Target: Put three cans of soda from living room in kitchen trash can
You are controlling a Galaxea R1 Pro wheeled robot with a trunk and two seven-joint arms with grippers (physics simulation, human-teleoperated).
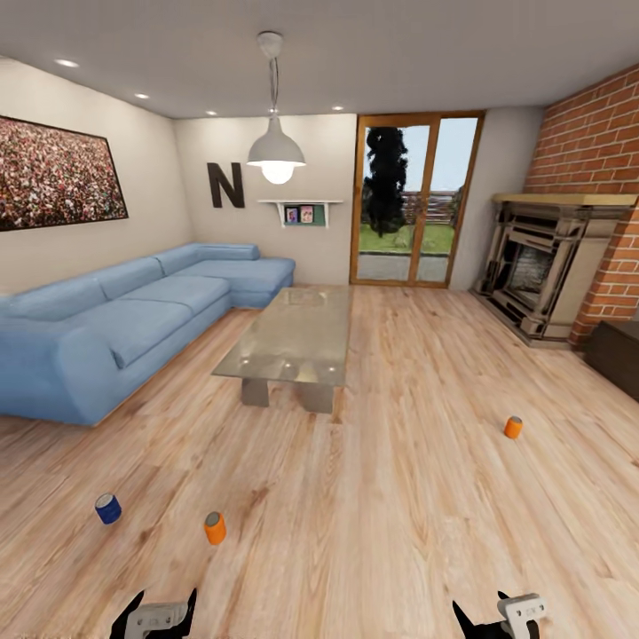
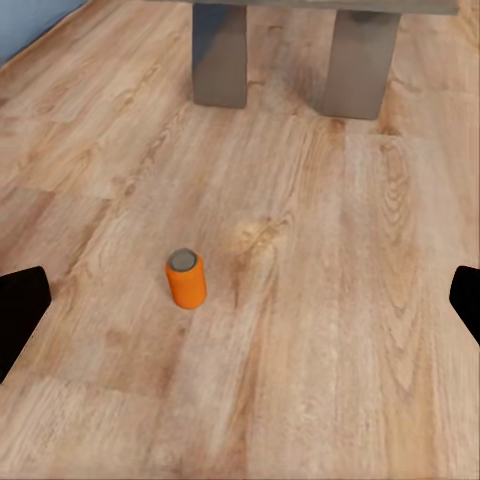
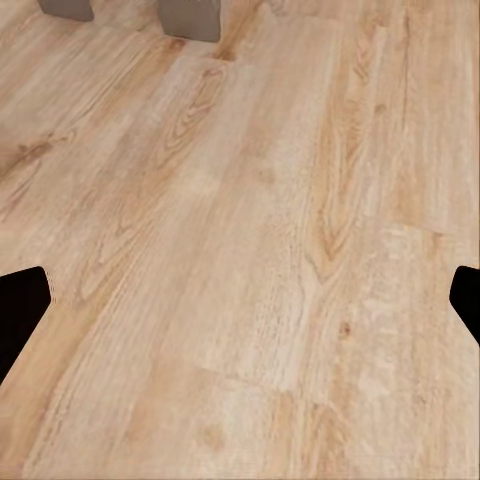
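Fingers of left gripper and right gripper spread, empty. Near orange can upright on floor; second far right; blue can possibly the third. Risk: a nudge topples one, rolling away

Two orange soda cans stand on the floor, one near and one far right, plus one blue can.

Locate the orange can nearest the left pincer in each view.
Head view: orange can standing on the floor, lower left, right of a blue can.
Left wrist view: same can, near centre.
Right wrist view: not in it.
Shared landmark: glass table's grey legs.
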